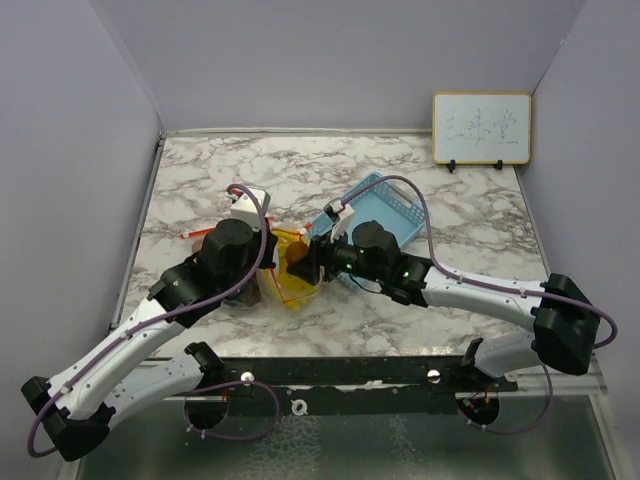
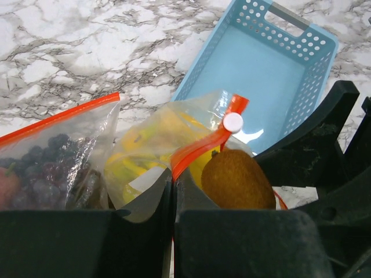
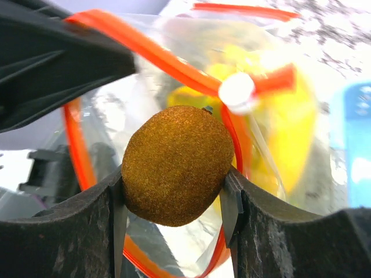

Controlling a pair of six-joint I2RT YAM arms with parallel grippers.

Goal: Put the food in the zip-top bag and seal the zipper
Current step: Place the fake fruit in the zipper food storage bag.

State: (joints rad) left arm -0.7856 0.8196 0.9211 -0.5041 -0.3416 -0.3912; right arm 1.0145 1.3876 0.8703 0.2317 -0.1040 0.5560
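Right gripper (image 3: 173, 194): jaws partway apart, clamped on either side of a brown fuzzy fruit (image 3: 174, 165), held at the bag's open mouth.
Left gripper (image 2: 173, 202): fingers pressed together, pinching the bag's clear edge just below the orange zipper strip (image 2: 200, 147).
Table (image 1: 250, 170): marbled, under the bag.
Basket (image 2: 255, 75): blue, just behind the bag.
Bag (image 2: 101, 124): clear, mouth gaping toward the right gripper.
Bananas (image 2: 156, 133): yellow, inside the bag.
Grapes (image 2: 40, 165): dark, inside a second bag, beside the bananas.
Red fruit (image 2: 7, 185): inside the second bag by the grapes, mostly cut off.
Slider (image 2: 233, 122): white, on the zipper strip at the bag's mouth.
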